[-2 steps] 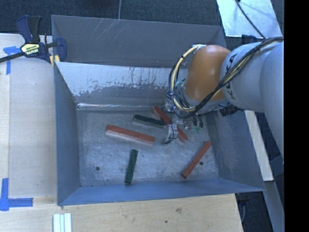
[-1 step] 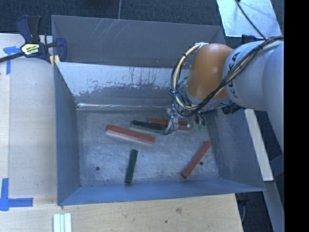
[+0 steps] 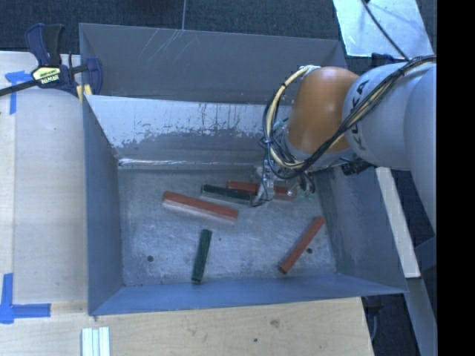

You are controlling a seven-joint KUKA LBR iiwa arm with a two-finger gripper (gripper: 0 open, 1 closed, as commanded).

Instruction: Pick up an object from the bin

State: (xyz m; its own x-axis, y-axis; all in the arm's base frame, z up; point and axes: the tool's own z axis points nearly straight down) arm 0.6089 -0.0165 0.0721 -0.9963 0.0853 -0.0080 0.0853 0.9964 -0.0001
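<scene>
Arm (image 3: 386,117) from the right, pincer (image 3: 261,193) low, pointed down.

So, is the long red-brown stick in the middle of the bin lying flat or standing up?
Lying flat. The long red-brown stick rests along its whole length on the floor of the bin.

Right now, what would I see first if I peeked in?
The big grey robot arm with its orange cover reaches in from the right, its gripper low over a short dark green stick and a red stick near the grey metal bin's back wall. A long reddish-brown flat stick lies mid-floor.
</scene>
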